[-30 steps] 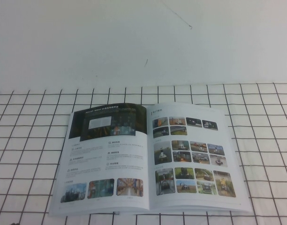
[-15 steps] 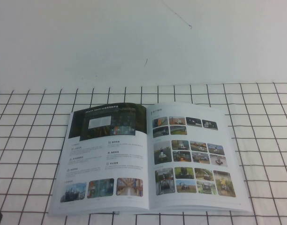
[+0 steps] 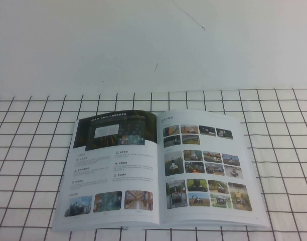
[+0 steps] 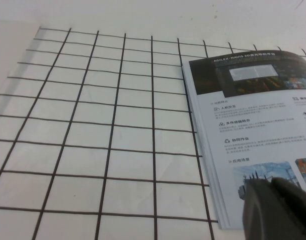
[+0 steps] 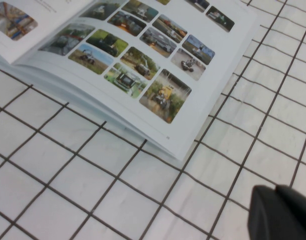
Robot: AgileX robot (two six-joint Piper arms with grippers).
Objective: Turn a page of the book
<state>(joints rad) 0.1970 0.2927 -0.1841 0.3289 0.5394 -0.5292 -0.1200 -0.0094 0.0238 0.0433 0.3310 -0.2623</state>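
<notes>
The book [image 3: 158, 170] lies open and flat on the gridded table. The page [image 3: 113, 165] is its left-hand leaf, lying flat with the dark banner and three photos face up; it also shows in the left wrist view [image 4: 258, 125]. The right-hand leaf [image 3: 206, 165] carries a grid of many small photos and shows in the right wrist view [image 5: 143, 50]. My left gripper [image 4: 270, 182] is shut and empty, off the page's near left corner. My right gripper [image 5: 275, 189] is shut and empty, over bare table off the book's near right corner. Neither gripper shows in the high view.
The white tabletop with a black grid [image 3: 33, 150] spreads around the book. A plain white wall [image 3: 143, 45] rises behind the table's far edge. Grid squares lie open to the left of the book [image 4: 93, 125] and to its near right [image 5: 93, 190].
A small dark tip showed at the bottom left corner of the high view half a second ago and is out of that view now. The book has not moved.
</notes>
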